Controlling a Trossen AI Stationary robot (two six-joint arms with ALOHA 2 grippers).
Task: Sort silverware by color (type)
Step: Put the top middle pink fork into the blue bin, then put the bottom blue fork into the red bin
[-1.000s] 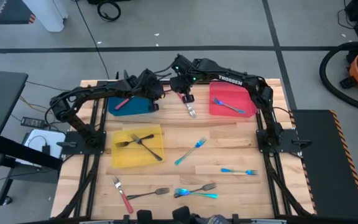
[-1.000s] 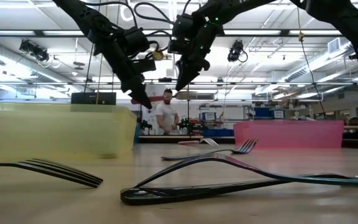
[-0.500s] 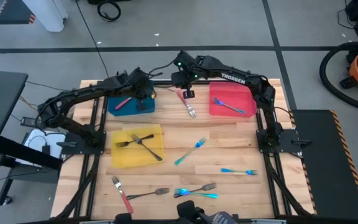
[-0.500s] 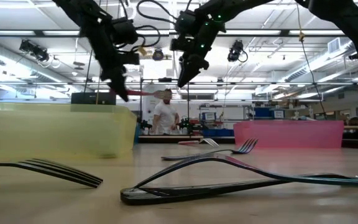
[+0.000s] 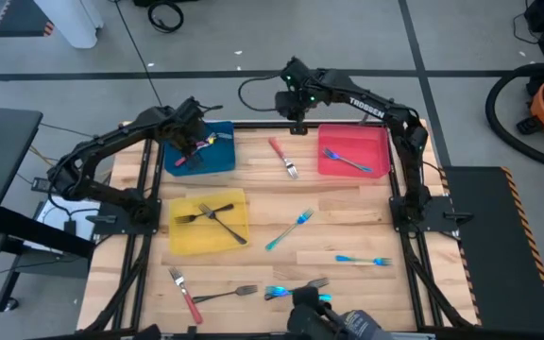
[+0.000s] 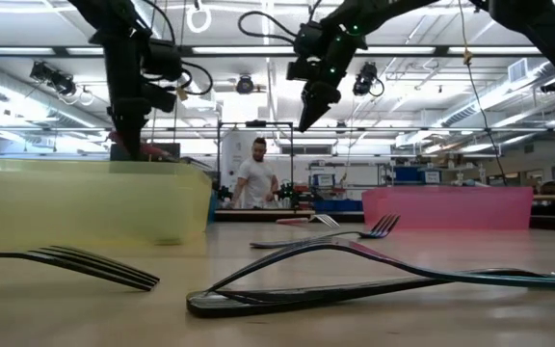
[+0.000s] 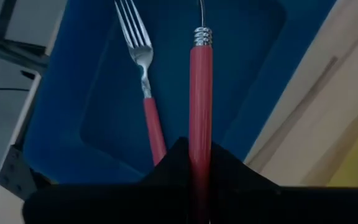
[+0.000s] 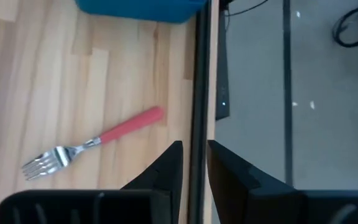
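Observation:
My left gripper (image 5: 196,144) hangs over the blue tray (image 5: 217,162), shut on a red-handled fork (image 7: 200,93). A second red-handled fork (image 7: 146,93) lies flat in that tray. My right gripper (image 5: 296,121) is high over the table's far edge, open with nothing between its fingers (image 8: 194,155). A third red-handled fork (image 5: 284,158) lies flat on the wood between the blue tray and the red tray (image 5: 376,168), below and nearer than the right gripper. My left gripper pinches the fork's red handle (image 7: 199,134) between its two fingers, which hide the handle's free end. The fingers point steeply down and the fork lies crosswise to them. The handle sticks out sideways from the fingertips, its silver collar (image 7: 202,35) farthest from them, and stays clear of the blue tray.
The yellow tray (image 5: 179,241) holds two dark forks. A blue fork (image 5: 348,159) lies in the red tray. Loose on the wood are blue forks (image 5: 291,229) (image 5: 364,259), a dark fork (image 5: 225,295) and a red-handled fork (image 5: 185,295) near the front. A person (image 6: 256,178) stands in the room beyond.
My left gripper has carried the red-handled fork from the blue tray's right edge toward the table's left, over the tray, and has tipped to point more steeply down. My right gripper has risen and drawn back toward the far edge, away from the red-handled fork on the wood.

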